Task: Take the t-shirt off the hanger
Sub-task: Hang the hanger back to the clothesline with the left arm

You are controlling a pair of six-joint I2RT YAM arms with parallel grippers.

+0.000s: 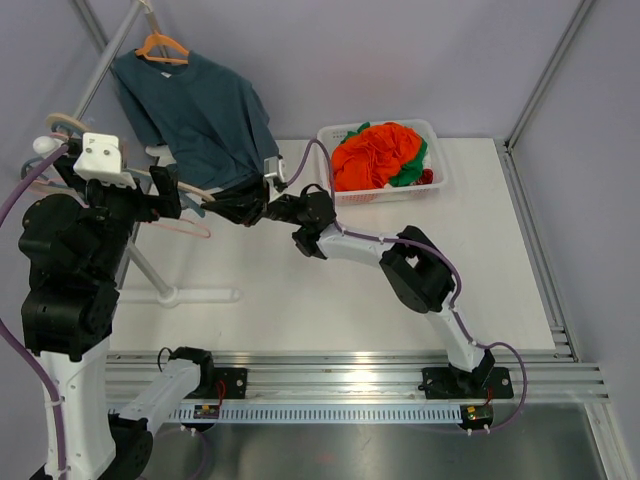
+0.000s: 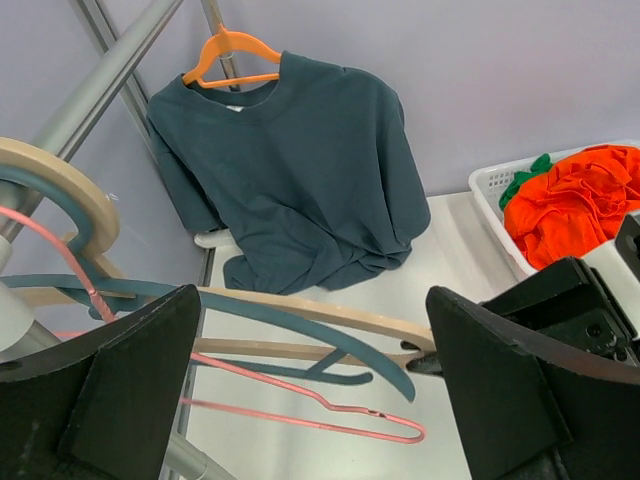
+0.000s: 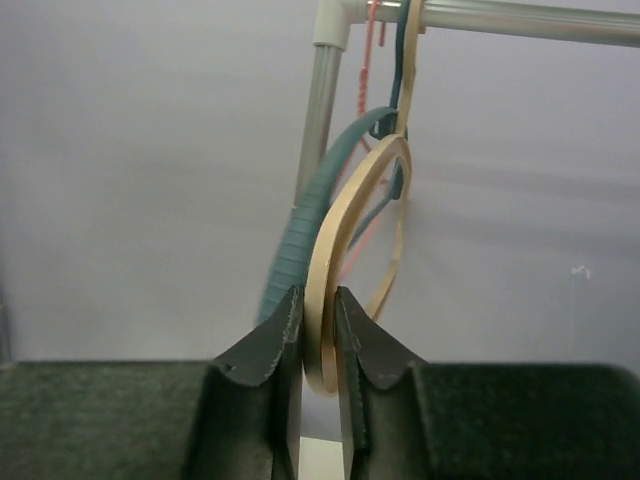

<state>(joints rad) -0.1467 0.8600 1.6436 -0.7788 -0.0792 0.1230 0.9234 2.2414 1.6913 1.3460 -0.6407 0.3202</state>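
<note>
A dark teal t-shirt (image 1: 200, 110) (image 2: 300, 170) hangs on an orange hanger (image 1: 160, 47) (image 2: 225, 55) on the rack at the back left, its hem bunched low by the table. My right gripper (image 1: 235, 208) (image 3: 319, 310) reaches to the rack below the shirt. Its jaws stand close on either side of the tip of an empty beige wooden hanger (image 3: 335, 260) (image 2: 330, 315). My left gripper (image 1: 170, 195) (image 2: 315, 390) is wide open beside the empty hangers and holds nothing.
A teal hanger (image 2: 440, 370) and a pink wire hanger (image 2: 330, 420) hang empty by the beige one. A white basket (image 1: 330, 135) of orange, green and red clothes stands at the back right. The rack's white foot (image 1: 190, 295) lies on the table.
</note>
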